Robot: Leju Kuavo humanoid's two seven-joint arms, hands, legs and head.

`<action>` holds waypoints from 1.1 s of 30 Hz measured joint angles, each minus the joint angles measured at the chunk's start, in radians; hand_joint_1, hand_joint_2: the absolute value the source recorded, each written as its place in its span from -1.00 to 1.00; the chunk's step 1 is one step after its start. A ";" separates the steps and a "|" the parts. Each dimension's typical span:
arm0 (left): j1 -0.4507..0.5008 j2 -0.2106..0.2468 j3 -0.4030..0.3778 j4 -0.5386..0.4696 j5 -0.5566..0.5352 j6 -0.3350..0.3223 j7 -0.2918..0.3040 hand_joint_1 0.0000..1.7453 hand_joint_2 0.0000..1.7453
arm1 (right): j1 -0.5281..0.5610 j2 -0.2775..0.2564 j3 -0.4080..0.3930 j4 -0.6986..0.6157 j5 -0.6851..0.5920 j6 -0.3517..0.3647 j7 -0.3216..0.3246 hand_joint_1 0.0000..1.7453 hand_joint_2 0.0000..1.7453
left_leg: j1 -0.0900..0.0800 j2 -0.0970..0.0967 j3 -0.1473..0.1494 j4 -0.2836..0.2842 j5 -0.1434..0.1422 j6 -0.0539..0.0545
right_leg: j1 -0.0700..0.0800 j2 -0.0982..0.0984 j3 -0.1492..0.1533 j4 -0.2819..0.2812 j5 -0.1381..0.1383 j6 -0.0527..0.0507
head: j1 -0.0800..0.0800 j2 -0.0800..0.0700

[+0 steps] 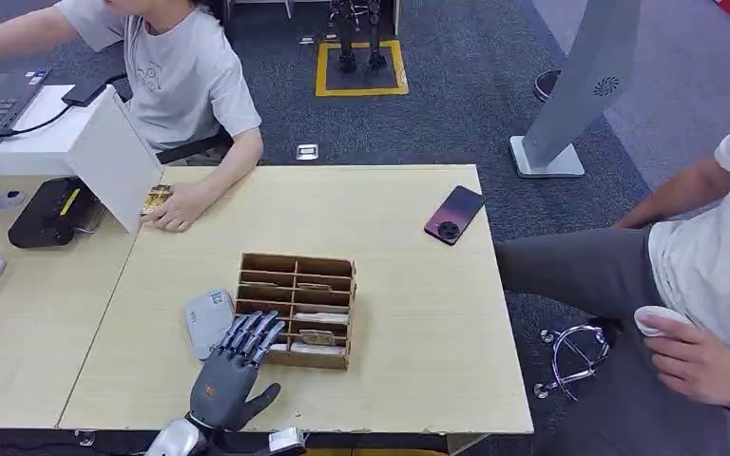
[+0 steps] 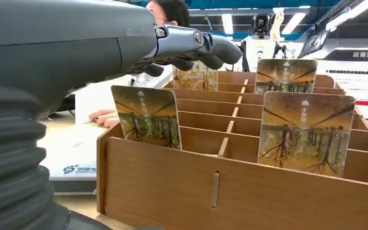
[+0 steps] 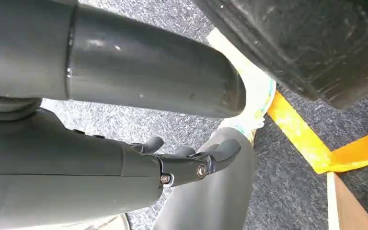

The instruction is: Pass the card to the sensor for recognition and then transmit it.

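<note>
Robot hand [image 1: 231, 372] beside card rack [image 1: 296, 310]

My grey hand [image 1: 231, 372] hovers by a brown wooden rack [image 1: 296, 309]; its cards [image 2: 305, 132] show golden-brown trees.

Left robot hand [image 1: 233, 366] empty, fingers extended and apart; right robot hand [image 3: 187, 160] empty, fingers extended

A pale wooden table [image 1: 418, 285] stands on dark grey-blue carpet [image 1: 456, 104], with a second table [image 1: 19, 332] butted against its left side. On the carpet beyond, a yellow square outline [image 1: 361, 90] is taped down. A grey pillar stand [image 1: 570, 104] rises from a flat base to the right. Strip lights [image 2: 227, 21] glow on the ceiling.
</note>
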 joint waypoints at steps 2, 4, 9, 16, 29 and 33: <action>0.000 -0.003 0.009 0.000 -0.013 0.000 0.002 -1.00 1.00 | 0.000 0.000 0.000 0.000 0.000 0.000 -0.002 -1.00 -1.00 | 0.000 0.000 0.000 0.000 0.000 0.000 | 0.000 0.000 0.000 0.000 0.000 0.000 | 0.000 0.000; 0.001 -0.016 0.038 -0.001 -0.024 0.000 -0.015 -1.00 1.00 | 0.001 0.000 0.000 0.000 0.000 0.000 -0.003 -1.00 -1.00 | 0.000 0.000 0.000 0.000 0.000 0.000 | 0.000 0.000 0.000 0.000 0.000 0.000 | 0.000 0.000; 0.005 -0.042 0.115 -0.041 -0.041 0.001 -0.042 -1.00 1.00 | 0.002 0.000 0.000 0.000 0.000 0.000 -0.003 -1.00 -1.00 | 0.000 0.000 0.000 0.000 0.000 0.000 | 0.000 0.000 0.000 0.000 0.000 0.000 | 0.000 0.000; 0.003 -0.050 0.181 -0.074 -0.040 0.002 -0.042 -1.00 1.00 | 0.003 0.000 0.000 0.000 0.000 0.000 0.001 -1.00 -1.00 | 0.000 0.000 0.000 0.000 0.000 0.000 | 0.000 0.000 0.000 0.000 0.000 0.000 | 0.000 0.000; 0.000 -0.056 0.201 -0.077 -0.043 0.002 -0.039 -1.00 1.00 | 0.002 0.000 0.000 0.000 0.006 -0.001 0.006 -1.00 -1.00 | 0.000 0.000 0.000 0.000 0.000 0.000 | 0.000 0.000 0.000 0.000 0.000 0.000 | 0.000 0.000; -0.001 -0.056 0.201 -0.077 -0.043 0.002 -0.039 -1.00 1.00 | 0.002 0.000 0.000 0.000 0.006 -0.001 0.006 -1.00 -1.00 | 0.000 0.000 0.000 0.000 0.000 0.000 | 0.000 0.000 0.000 0.000 0.000 0.000 | 0.000 0.000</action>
